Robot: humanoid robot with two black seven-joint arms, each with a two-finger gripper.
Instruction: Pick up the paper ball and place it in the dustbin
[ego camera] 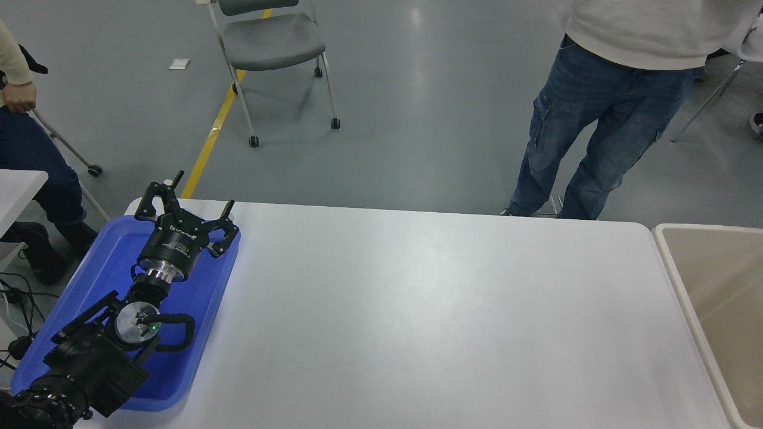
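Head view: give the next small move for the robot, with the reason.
Probably keep moving the right gripper. No paper ball shows anywhere on the white table, so there is nothing to grasp in view. The black left gripper hangs open over the flat blue plastic tray; the right arm is out of view. The large beige rectangular plastic dustbin stands at the table's right end.

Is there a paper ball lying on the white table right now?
No, the white table shows only a blue tray with the left gripper over it; no paper ball is in view.
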